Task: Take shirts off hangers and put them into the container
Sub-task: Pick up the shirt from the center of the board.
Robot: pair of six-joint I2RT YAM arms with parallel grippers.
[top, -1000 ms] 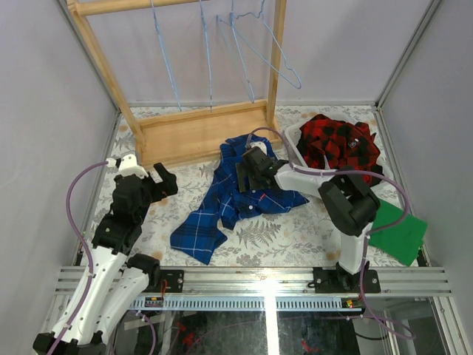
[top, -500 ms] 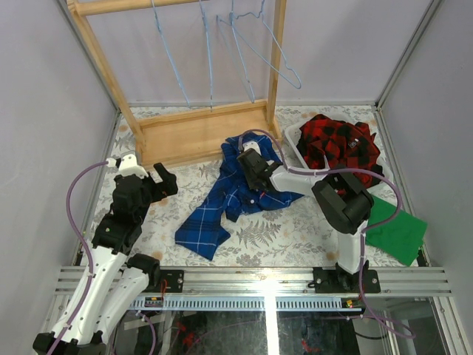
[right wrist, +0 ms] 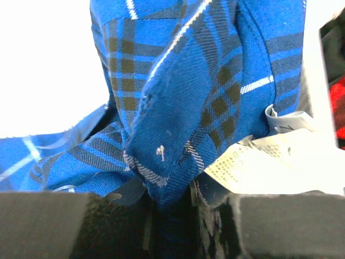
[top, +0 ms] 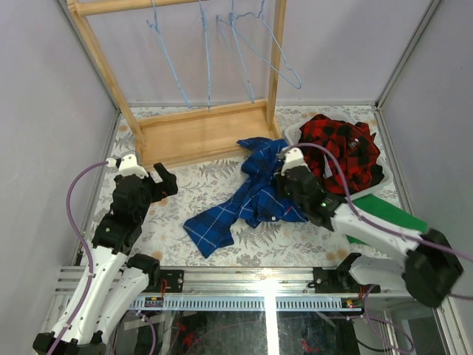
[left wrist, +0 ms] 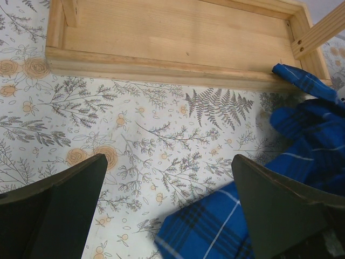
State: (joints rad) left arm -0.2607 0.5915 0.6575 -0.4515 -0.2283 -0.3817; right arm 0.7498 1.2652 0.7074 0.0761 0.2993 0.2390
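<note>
The blue plaid shirt (top: 247, 203) lies bunched on the table, with its upper part lifted beside the container (top: 290, 134), a white basket. My right gripper (top: 285, 166) is shut on a fold of that shirt (right wrist: 178, 81), pinched between the jaws (right wrist: 172, 199) next to a white care label (right wrist: 253, 156). A red-and-black plaid shirt (top: 340, 146) fills the container. Several bare light-blue hangers (top: 244, 44) hang on the rack. My left gripper (top: 159, 181) stands open over the table (left wrist: 168, 157), with the shirt's hem (left wrist: 215, 226) just below its right finger.
The wooden rack's base (top: 199, 133) sits at the back, its front rail (left wrist: 161, 65) just ahead of the left gripper. A flat green cloth (top: 395, 218) lies under the right arm. The floral tablecloth (top: 192, 188) shows between the left arm and the shirt.
The right jaws closed on the blue shirt, and the right arm swung right, dragging and lifting the shirt towards the container. The left arm stayed still and open.
</note>
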